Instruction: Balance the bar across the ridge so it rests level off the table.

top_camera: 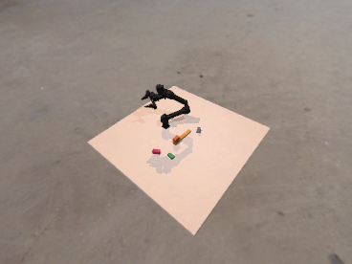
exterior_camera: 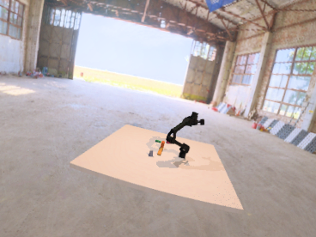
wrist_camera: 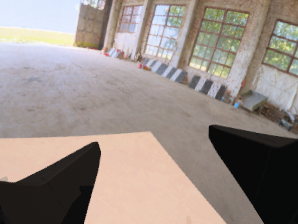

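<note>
An orange bar (top_camera: 186, 134) (exterior_camera: 160, 152) lies on the pale mat, with a thicker, darker orange block (top_camera: 176, 140) (exterior_camera: 162, 144) at one end. A small grey piece (top_camera: 199, 130) (exterior_camera: 150, 153), which looks like the ridge, stands apart from the bar, and nothing rests on it. Its exact shape is too small to tell. My gripper (top_camera: 144, 102) (wrist_camera: 154, 140) is open and empty, raised high and well away from the bar and the grey piece. The wrist view shows both dark fingers spread wide, with neither the bar nor the grey piece in view.
A pink block (top_camera: 156, 151) and a green block (top_camera: 171, 156) (exterior_camera: 158, 141) lie near the block end of the bar. The arm's base (top_camera: 165, 122) (exterior_camera: 183, 153) stands close to the bar. The square mat (top_camera: 191, 210) (exterior_camera: 107, 172) (wrist_camera: 130, 165) ends at the concrete floor.
</note>
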